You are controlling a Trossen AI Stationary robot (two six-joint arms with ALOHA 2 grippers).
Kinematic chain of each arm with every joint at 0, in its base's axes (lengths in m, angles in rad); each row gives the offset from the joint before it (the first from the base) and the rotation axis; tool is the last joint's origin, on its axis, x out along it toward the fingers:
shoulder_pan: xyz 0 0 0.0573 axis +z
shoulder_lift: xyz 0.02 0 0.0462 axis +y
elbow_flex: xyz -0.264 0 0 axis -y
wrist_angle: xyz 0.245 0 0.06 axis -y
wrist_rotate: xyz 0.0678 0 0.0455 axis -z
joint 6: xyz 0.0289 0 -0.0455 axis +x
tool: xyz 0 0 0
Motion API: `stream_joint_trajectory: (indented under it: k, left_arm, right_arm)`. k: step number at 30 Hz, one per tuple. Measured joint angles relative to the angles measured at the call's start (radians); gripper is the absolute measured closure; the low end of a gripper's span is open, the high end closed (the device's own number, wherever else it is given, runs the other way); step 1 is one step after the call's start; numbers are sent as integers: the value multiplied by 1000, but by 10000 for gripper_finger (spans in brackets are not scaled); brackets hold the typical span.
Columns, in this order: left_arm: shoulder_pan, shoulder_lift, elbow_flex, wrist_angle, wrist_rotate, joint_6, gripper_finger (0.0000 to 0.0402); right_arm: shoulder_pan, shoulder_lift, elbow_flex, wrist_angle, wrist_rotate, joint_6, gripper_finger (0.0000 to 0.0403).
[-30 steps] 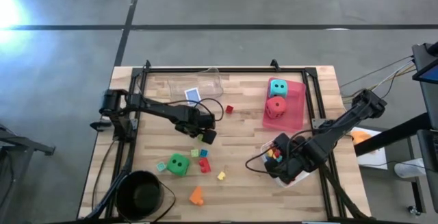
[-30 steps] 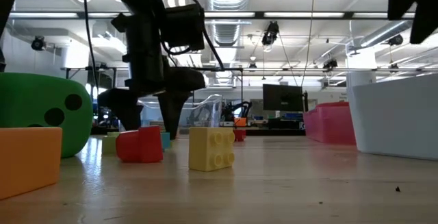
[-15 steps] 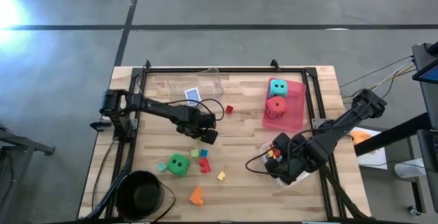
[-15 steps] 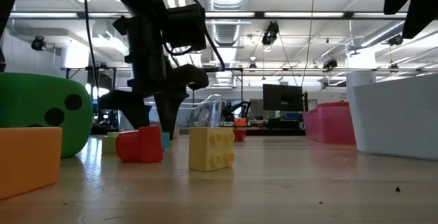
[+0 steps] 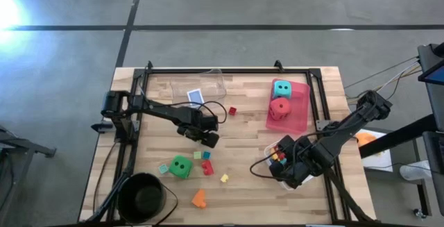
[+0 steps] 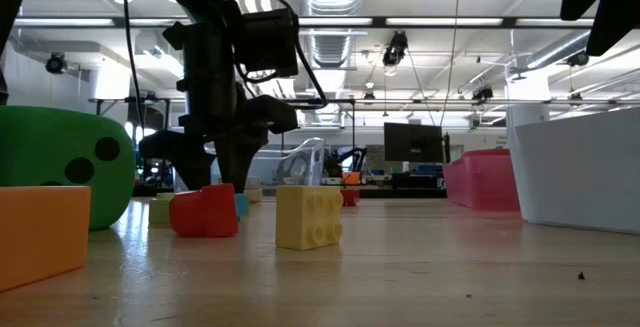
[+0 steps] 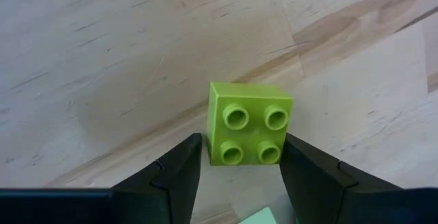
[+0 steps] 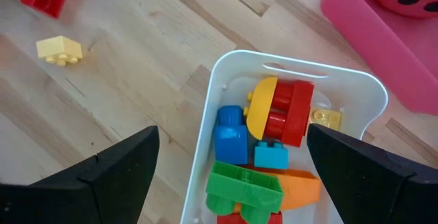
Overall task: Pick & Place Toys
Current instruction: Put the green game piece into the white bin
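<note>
A lime green brick (image 7: 250, 125) sits studs up on the wooden table, and my left gripper (image 5: 208, 138) is part open around it; the high view hides the brick under the gripper. Loose toys lie near it: a green die (image 5: 181, 166), a red brick (image 5: 207, 167), a yellow brick (image 5: 224, 178), an orange brick (image 5: 200, 198) and a teal brick (image 5: 164, 169). My right gripper (image 5: 288, 164) hangs open above the white tray (image 8: 219, 70), which holds several bricks. My left gripper has the lime brick between its two fingers, not yet pinching its two opposite side walls (image 7: 213, 148). The fingers (image 7: 179, 166) come from above, pointing down. The brick lies flat on the table, studs up.
A pink tray (image 5: 300, 112) at the far right holds a teal die (image 5: 282, 88) and a red die (image 5: 280, 107). A clear tray (image 5: 208, 81) at the far edge holds the blue card box (image 5: 195, 96). A black bowl (image 5: 142, 196) stands at the near left. A small red brick (image 5: 232, 110) lies mid-table.
My left gripper has stayed in place and brought its fingers in from wide open to about half open around the lime brick, which has not moved.
</note>
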Motion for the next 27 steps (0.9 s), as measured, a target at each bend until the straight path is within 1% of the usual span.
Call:
stream_joint_trajectory:
  k: [9,12,15,21,24,27]
  left_arm:
    - [-2,13,2,8,-7,19,206]
    - [-3,16,3,8,-10,27,226]
    - [-4,16,3,37,-32,29,263]
    - [-4,19,2,108,-42,49,266]
    - [-4,20,2,128,-18,53,266]
    - [-4,14,1,145,46,56,266]
  right_arm:
    - [0,0,0,0,4,-2,37]
    - [0,0,0,1,4,-2,37]
    - [0,0,0,2,4,-2,37]
    - [0,1,-1,3,4,1,37]
    - [0,1,-1,6,4,10,37]
    - [3,1,-1,16,25,3,37]
